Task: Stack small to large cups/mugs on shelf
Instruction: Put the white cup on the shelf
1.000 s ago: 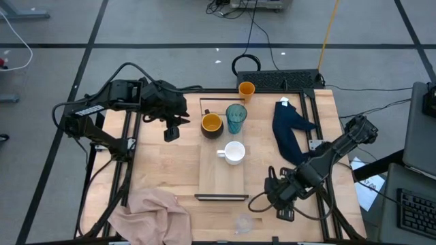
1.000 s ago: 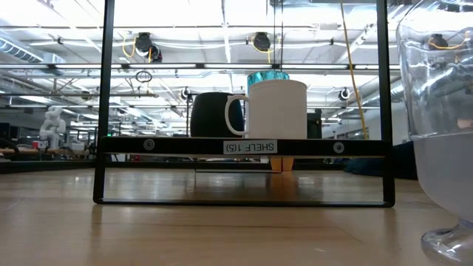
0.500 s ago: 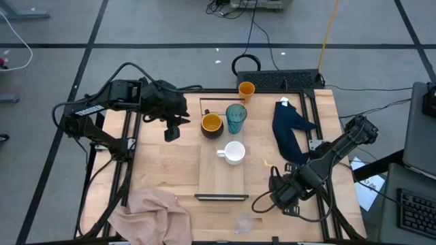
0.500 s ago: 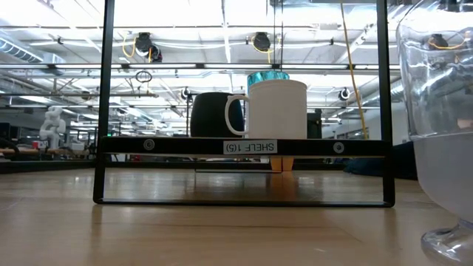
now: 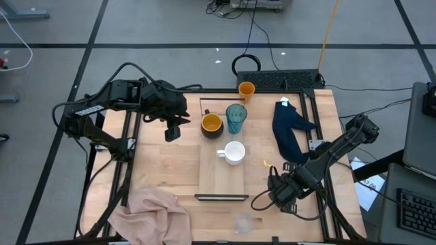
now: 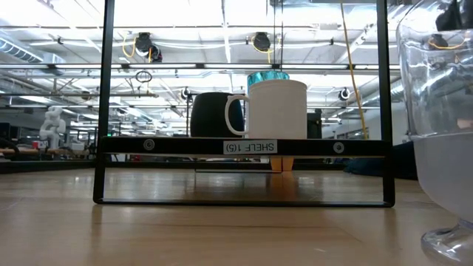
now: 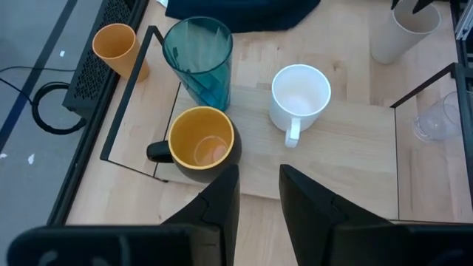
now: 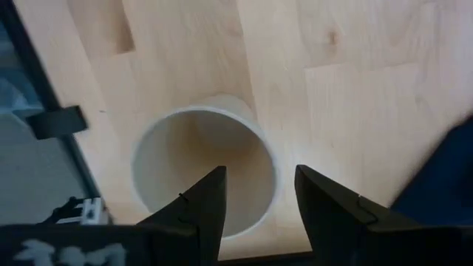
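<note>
R gripper shifted slightly down, jaws part-open straddling beige cup rim; L gripper narrow, empty.

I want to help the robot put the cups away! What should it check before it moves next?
1. Beige cup upright under the right gripper: ok.
2. Right jaws around the cup's wall: cannot tell; they show over its rim, with a gap between them.
3. Free room on the shelf in front of the white mug: ok.
4. Dark mug, teal tumbler and white mug upright on the shelf: ok.
5. Left gripper out of the way, beside the shelf: ok.
6. Orange cup and clear glass on the shelf: not ok, both stand off it.
</note>
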Controlling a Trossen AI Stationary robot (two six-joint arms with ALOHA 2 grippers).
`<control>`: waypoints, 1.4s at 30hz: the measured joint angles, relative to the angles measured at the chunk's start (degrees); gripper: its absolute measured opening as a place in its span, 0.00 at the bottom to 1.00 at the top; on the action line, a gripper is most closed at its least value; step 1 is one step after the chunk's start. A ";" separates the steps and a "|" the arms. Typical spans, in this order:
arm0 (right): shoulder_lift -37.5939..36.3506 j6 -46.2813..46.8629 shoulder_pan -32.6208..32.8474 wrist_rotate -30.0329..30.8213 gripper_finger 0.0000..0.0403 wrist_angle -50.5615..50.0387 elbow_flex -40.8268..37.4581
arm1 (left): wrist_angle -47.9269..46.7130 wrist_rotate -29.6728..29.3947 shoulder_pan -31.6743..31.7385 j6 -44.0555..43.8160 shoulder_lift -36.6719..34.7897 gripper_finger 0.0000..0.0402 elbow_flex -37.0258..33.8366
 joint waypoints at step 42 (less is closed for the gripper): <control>-9.25 2.45 -5.00 -7.78 0.01 18.18 -17.54 | 2.72 -0.02 0.00 1.47 0.01 0.25 -0.02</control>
